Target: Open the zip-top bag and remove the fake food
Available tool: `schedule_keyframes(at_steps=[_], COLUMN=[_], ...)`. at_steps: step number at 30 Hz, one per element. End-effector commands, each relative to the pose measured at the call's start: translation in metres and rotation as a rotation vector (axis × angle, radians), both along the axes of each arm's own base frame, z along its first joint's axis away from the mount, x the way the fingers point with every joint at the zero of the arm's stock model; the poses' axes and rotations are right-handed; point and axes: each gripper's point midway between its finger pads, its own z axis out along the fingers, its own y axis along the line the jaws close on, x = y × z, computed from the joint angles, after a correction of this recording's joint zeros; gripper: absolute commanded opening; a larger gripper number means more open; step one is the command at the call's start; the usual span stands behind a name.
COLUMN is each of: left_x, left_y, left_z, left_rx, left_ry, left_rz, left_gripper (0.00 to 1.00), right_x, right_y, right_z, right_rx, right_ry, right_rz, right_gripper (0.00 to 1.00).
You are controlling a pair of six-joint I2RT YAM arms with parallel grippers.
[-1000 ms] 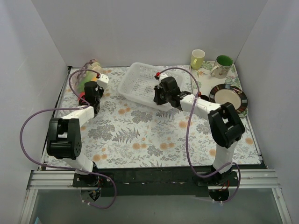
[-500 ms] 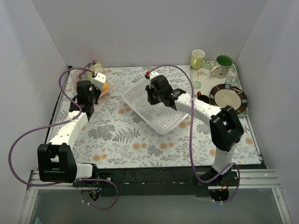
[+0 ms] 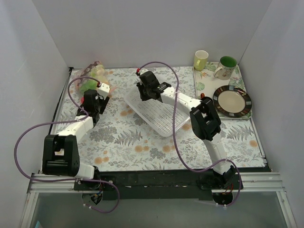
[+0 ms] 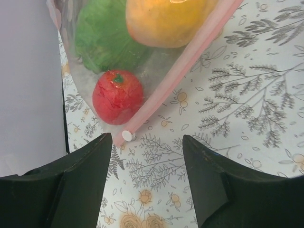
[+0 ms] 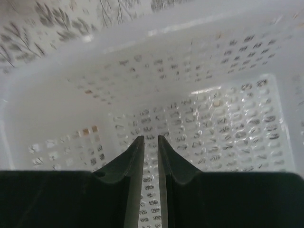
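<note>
The zip-top bag (image 3: pixel 90 73) lies at the table's far left corner. In the left wrist view its pink zip strip (image 4: pixel 183 69) runs diagonally, with a white slider (image 4: pixel 127 136) at the lower end. Fake food shows through the plastic: green lettuce (image 4: pixel 104 40), an orange-yellow fruit (image 4: pixel 166 19) and a red round piece (image 4: pixel 117 96). My left gripper (image 4: pixel 146 154) (image 3: pixel 98 92) stands open just short of the slider, holding nothing. My right gripper (image 5: pixel 151 140) (image 3: pixel 143 94) hangs over the white basket (image 5: pixel 228 118), its jaws a narrow slit apart with only mesh showing between them.
The white perforated basket (image 3: pixel 161 121) lies askew mid-table. At the back right a leaf-print tray (image 3: pixel 204 86) carries a yellow mug (image 3: pixel 201 60), a white-and-green mug (image 3: pixel 226 66) and a dark-rimmed plate (image 3: pixel 232 100). White walls close in on the left, back and right.
The basket was dragged from the back toward the table's middle and turned. My right gripper's jaws parted slightly. My left gripper opened wide by the bag's zip end.
</note>
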Motion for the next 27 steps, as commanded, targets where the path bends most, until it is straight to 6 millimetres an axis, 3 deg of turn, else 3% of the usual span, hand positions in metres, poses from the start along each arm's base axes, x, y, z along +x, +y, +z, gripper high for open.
schedule_keyframes(at_steps=[1, 2, 9, 18, 19, 20, 22, 23, 24, 26, 27], left_x=[0.021, 0.023, 0.045, 0.062, 0.064, 0.064, 0.064, 0.064, 0.065, 0.064, 0.063], left_y=[0.016, 0.017, 0.029, 0.033, 0.032, 0.032, 0.032, 0.032, 0.031, 0.031, 0.03], left_z=[0.012, 0.003, -0.008, -0.013, -0.01, -0.013, -0.014, -0.016, -0.017, -0.016, -0.017], left_rx=[0.064, 0.074, 0.199, 0.294, 0.295, 0.299, 0.299, 0.297, 0.288, 0.279, 0.272], left_ry=[-0.135, -0.124, -0.224, -0.288, -0.307, -0.303, -0.306, -0.299, -0.301, -0.293, -0.285], left_rz=[0.073, 0.079, 0.14, 0.129, 0.128, 0.125, 0.122, 0.123, 0.125, 0.125, 0.125], left_gripper=[0.61, 0.61, 0.62, 0.55, 0.49, 0.3, 0.12, 0.07, 0.0, 0.0, 0.0], right_x=[-0.027, -0.035, -0.067, -0.114, -0.123, -0.129, -0.143, -0.154, -0.16, -0.181, -0.189], right_y=[0.003, 0.001, 0.015, 0.038, 0.037, 0.036, 0.035, 0.026, 0.023, 0.008, 0.003], right_z=[-0.001, -0.012, -0.026, -0.029, -0.035, -0.037, -0.038, -0.051, -0.046, -0.064, -0.061], right_rx=[0.017, 0.001, -0.011, 0.0, -0.014, -0.017, -0.016, -0.04, -0.031, -0.066, -0.066], right_ry=[0.031, 0.046, 0.078, 0.115, 0.125, 0.135, 0.15, 0.178, 0.18, 0.224, 0.226], right_rz=[0.038, 0.047, 0.132, 0.28, 0.301, 0.313, 0.346, 0.351, 0.361, 0.373, 0.381], right_gripper=[0.25, 0.24, 0.22, 0.14, 0.13, 0.1, 0.08, 0.06, 0.06, 0.04, 0.03])
